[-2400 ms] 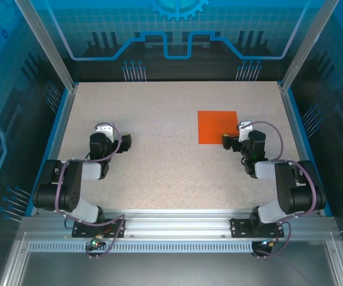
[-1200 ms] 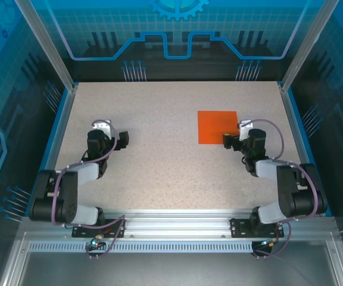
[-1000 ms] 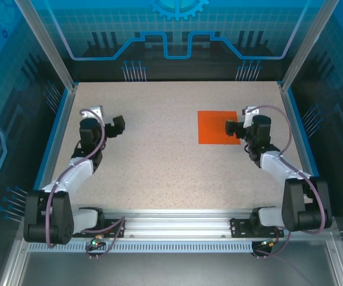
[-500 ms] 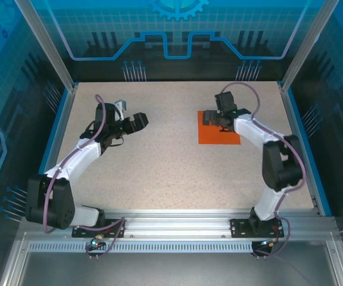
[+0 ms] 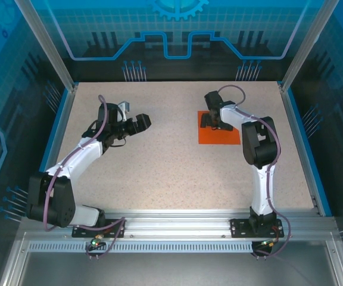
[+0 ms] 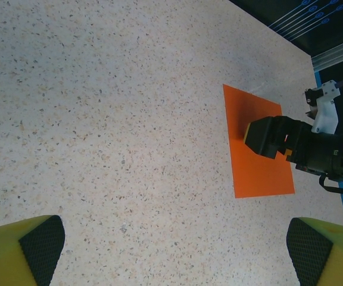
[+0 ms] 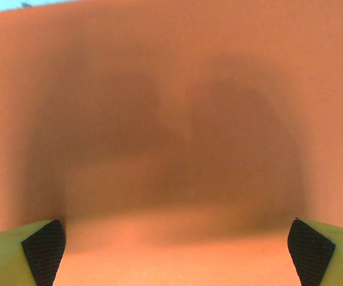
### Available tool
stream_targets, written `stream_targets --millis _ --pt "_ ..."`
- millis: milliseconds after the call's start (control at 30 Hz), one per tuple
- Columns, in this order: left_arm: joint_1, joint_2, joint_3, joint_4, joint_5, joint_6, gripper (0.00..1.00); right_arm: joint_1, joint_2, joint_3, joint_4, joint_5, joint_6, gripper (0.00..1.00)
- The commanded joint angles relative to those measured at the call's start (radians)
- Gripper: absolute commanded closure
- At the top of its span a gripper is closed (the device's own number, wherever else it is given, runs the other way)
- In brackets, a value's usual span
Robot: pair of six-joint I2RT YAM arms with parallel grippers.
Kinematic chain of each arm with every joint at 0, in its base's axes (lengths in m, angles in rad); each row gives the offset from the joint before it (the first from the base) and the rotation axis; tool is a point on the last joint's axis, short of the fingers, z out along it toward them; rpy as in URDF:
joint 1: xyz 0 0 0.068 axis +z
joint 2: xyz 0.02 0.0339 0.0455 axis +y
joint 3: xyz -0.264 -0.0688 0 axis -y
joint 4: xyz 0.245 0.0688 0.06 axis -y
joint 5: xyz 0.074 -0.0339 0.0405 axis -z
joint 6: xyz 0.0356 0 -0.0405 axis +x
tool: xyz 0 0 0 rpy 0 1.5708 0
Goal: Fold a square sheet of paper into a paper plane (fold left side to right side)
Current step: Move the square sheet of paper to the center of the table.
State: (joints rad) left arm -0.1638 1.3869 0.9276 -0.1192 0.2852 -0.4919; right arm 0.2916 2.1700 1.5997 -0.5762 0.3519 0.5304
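Here, the square sheet of paper (image 5: pixel 220 136) is seen lying flat and unfolded on the far right part of the speckled bench (image 5: pixel 171 173). The right hand (image 5: pixel 211 123) is held over the sheet's far left portion, its fingers spread wide apart with nothing gripped between them; whether the paper is touched cannot be told. In the right wrist view the sheet (image 7: pixel 171 71) is seen very close and blurred, darkened by a shadow, with the yellow fingers (image 7: pixel 16 253) set at the two lower corners. The left hand (image 5: pixel 137 123) is held over bare bench left of the middle, well apart from the sheet and pointed rightward toward it. Its fingers (image 6: pixel 16 250) are likewise spread apart and empty. In the left wrist view the sheet (image 6: pixel 261 176) is seen with the right hand (image 6: pixel 268 137) over it.
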Motion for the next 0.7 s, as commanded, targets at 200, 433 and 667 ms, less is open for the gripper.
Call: stream_targets --millis 200,433,667 --pt "-0.006 -0.026 0.037 -0.036 0.000 0.010 0.01 0.005 -0.036 -0.099 -0.009 -0.071 0.081 0.00" --pt "-0.006 -0.028 0.047 -0.051 -0.007 0.018 0.01 0.038 -0.061 -0.119 -0.065 -0.063 0.134 0.00" --pt "-0.006 -0.029 0.047 -0.060 -0.012 0.016 0.01 0.134 -0.102 -0.191 -0.058 -0.081 0.235 0.00"
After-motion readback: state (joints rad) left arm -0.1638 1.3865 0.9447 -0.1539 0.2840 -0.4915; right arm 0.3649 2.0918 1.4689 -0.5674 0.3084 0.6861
